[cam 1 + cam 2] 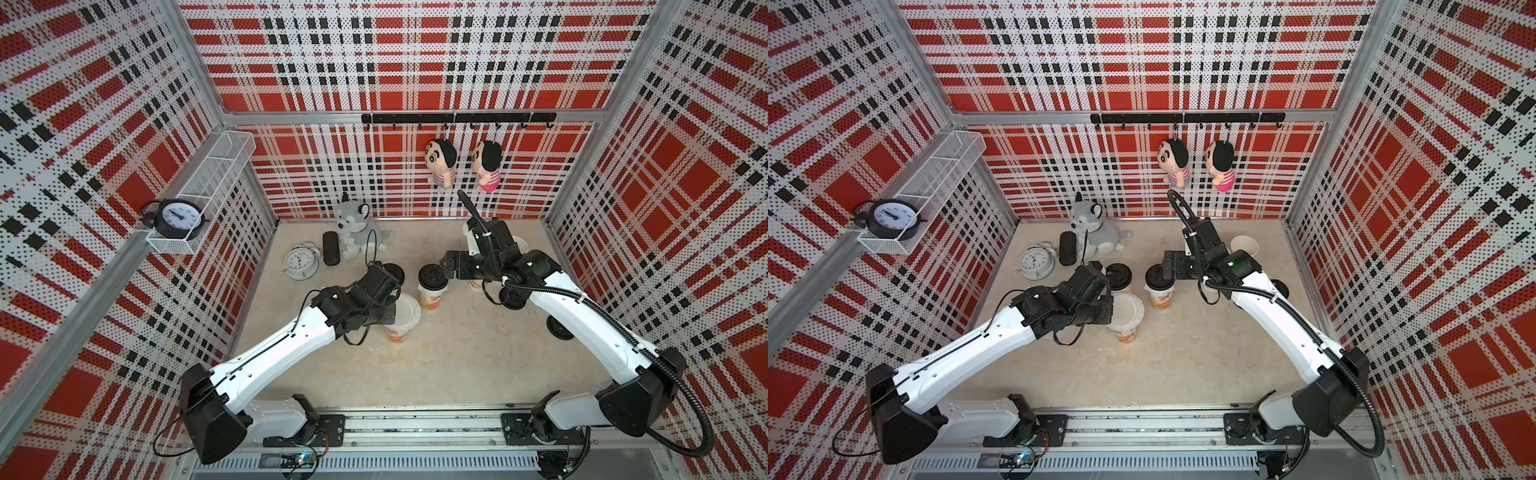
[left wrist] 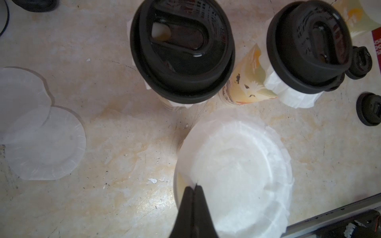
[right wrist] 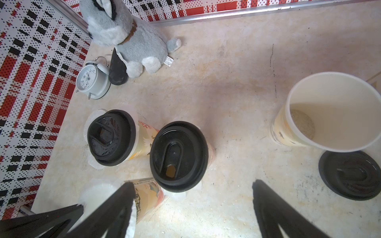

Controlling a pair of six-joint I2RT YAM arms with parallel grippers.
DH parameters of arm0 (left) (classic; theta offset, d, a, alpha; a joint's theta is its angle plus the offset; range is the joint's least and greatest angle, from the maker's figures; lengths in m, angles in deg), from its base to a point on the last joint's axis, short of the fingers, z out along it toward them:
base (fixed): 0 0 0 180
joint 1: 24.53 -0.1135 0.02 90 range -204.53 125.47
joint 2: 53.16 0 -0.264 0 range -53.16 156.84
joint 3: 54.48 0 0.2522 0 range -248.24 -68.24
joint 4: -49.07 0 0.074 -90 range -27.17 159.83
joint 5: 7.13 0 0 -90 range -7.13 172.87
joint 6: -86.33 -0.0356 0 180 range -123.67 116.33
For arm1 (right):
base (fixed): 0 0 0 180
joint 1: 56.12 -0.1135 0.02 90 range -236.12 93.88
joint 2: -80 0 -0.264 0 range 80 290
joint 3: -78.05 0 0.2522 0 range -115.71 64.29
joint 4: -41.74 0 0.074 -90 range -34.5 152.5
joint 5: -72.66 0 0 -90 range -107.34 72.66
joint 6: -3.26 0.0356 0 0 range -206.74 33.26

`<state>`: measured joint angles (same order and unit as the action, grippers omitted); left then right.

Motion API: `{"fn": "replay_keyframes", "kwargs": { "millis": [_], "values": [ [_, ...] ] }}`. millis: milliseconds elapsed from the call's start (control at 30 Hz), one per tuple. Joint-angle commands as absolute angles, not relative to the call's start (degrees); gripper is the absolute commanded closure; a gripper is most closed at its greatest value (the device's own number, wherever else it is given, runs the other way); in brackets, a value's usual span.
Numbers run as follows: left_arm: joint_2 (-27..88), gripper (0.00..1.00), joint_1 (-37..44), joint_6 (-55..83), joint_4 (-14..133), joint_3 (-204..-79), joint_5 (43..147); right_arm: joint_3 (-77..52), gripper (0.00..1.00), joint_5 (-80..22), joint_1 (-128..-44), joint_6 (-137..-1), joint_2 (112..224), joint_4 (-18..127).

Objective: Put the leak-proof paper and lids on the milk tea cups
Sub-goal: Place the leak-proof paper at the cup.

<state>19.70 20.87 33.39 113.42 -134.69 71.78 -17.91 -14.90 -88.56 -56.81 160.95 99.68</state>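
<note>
Two lidded cups (image 2: 181, 51) papered, I've my left fingers (image 2: 186, 206) pinching leak-proof paper (image 2: 237, 164) over the third cup (image 1: 397, 333), right fingers (image 3: 268, 197) spread empty, the open cup (image 3: 334, 92) yet uncovered

High top views overlook the whole table (image 1: 436, 374); close wrist views share two lidded cups (image 2: 182, 51).

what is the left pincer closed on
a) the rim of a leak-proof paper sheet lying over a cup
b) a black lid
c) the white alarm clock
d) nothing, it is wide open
a: the left pincer is shut on the rim of the leak-proof paper sheet that covers a lidless milk tea cup.
</note>
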Motion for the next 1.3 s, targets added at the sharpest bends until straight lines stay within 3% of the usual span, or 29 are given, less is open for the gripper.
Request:
{"fn": "replay_keyframes", "kwargs": {
  "millis": [0,633,1000,1267],
  "values": [
    [18.87,1.00,21.08,33.86,113.14,-134.37,70.41,-17.41,0.08,-14.35,-88.07,-56.24,159.28,99.88],
    [18.91,0.99,20.99,34.03,114.76,-134.84,69.17,-16.91,0.08,-14.95,-88.05,-56.15,159.63,99.05],
    [19.18,0.80,20.64,34.03,115.32,-134.92,68.45,-16.57,0.08,-15.05,-88.02,-56.15,159.63,98.91],
    [19.42,0.75,20.42,33.86,115.35,-134.87,68.30,-16.48,0.08,-15.07,-88.03,-56.15,159.63,98.83]
  ]
}}
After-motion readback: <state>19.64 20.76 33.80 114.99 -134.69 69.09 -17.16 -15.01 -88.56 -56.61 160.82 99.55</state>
